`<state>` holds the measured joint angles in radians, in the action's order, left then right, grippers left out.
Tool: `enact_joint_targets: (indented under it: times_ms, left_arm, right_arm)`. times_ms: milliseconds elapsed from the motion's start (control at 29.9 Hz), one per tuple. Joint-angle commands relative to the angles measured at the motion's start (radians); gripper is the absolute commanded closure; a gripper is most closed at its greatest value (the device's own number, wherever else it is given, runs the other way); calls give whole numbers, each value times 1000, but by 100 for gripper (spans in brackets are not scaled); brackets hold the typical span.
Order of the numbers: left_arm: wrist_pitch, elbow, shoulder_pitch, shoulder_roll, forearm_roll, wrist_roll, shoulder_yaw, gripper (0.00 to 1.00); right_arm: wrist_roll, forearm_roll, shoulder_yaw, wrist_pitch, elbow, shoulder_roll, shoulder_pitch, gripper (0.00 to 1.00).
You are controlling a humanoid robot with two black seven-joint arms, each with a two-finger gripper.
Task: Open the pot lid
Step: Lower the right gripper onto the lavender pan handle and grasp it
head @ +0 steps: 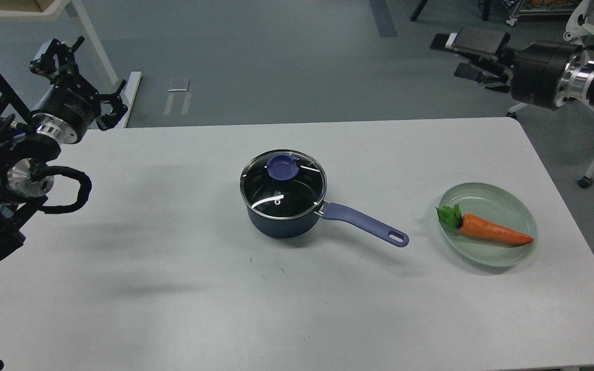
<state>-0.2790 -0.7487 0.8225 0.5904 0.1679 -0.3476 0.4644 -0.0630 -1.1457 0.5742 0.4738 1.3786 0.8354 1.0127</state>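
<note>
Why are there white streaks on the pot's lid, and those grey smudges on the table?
Head view: the streaks on the lid are glare, room lights mirrored in the glass. The soft grey patches on the table are shadows, faint and blurry, probably from the left arm; the pot casts a small one too. The picture is sharp except for the right gripper, blurred by its motion.

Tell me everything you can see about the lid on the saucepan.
The lid is a round clear glass disc with a steel rim and a periwinkle-blue knob at its centre. A small vent hole shows in the glass. It sits flat and closed on the pot, near the middle of the white table. Nothing else touches it; both arms are far away.
</note>
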Motion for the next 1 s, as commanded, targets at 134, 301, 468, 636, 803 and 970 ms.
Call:
enact_joint_targets:
  times_ms: [134, 301, 468, 636, 803, 970]
  left_arm:
    - [-12, 2, 13, 2, -48, 2, -1, 1]
    - [-28, 0, 24, -3, -94, -4, -1, 1]
    - [-42, 0, 43, -7, -93, -2, -1, 1]
    - [-39, 0, 46, -9, -94, -7, -1, 1]
    - [-40, 0, 47, -23, -94, -7, -1, 1]
    - [-40, 0, 47, -20, -94, -7, -3, 1]
  right_arm:
    - [-5, -419, -197, 2, 165, -24, -13, 0]
    - [-6, -540, -296, 3, 165, -52, -13, 0]
    - [-8, -588, -388, 3, 162, -73, -10, 0]
    - [-34, -606, -422, 5, 160, -105, -5, 3]
    - [-89, -612, -425, 6, 154, -140, -3, 7]
    - [-89, -661, -444, 5, 109, -180, 0, 18]
